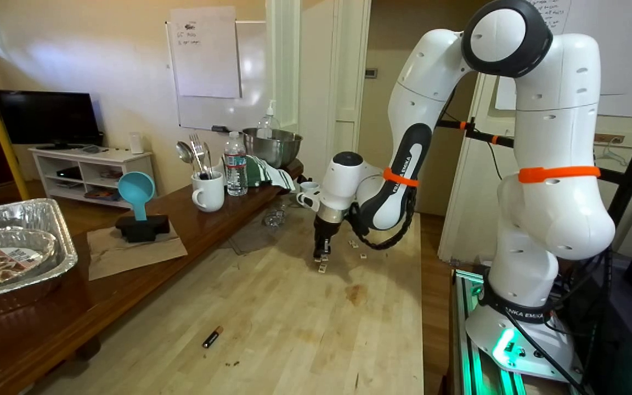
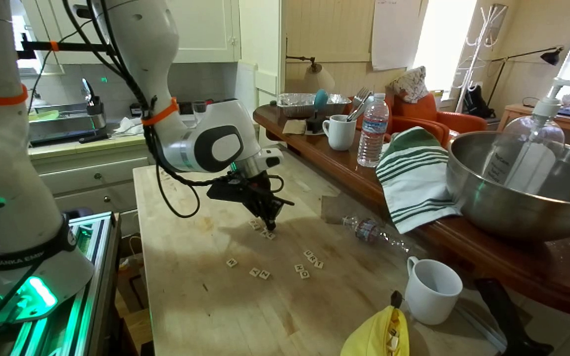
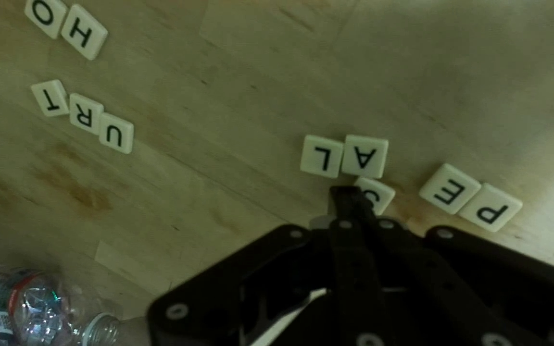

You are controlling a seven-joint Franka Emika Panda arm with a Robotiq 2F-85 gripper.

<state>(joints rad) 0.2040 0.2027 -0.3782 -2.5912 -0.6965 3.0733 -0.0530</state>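
The hand [image 3: 351, 197] points down at the table [image 1: 294, 323], its fingertips pressed together. In the wrist view they overlap the left part of the S tile [image 3: 380, 193]; whether they touch it cannot be told. Just far of it, side by side, lie the L tile [image 3: 322, 156] and the A tile [image 3: 365, 156]. Right of the hand, the E tile [image 3: 450, 188] and the P tile [image 3: 490, 207] meet. Well to the left runs a row of three, the U tile [image 3: 116, 133], the R tile [image 3: 85, 113] and the T tile [image 3: 50, 98]; at far left sit the H tile [image 3: 84, 32] and the O tile [image 3: 45, 17]. In an exterior view a pair of tiles [image 2: 255, 272] and a lone tile [image 2: 231, 262] lie nearer, making thirteen tiles in all.

Farther out there, a clear bottle [image 2: 369, 231] lies on the table and a second bottle [image 2: 373, 131] stands on the dark ledge [image 2: 517, 262]. A white mug [image 2: 431, 299] stands at near right; a second mug [image 2: 340, 132], on the ledge, holds cutlery [image 2: 361, 101]. There is one striped towel [image 2: 411, 173], one steel bowl [image 2: 502, 217] with one pump bottle [image 2: 522, 153] inside, one yellow pouch [image 2: 376, 333] and, in an exterior view, one battery [image 1: 212, 337].
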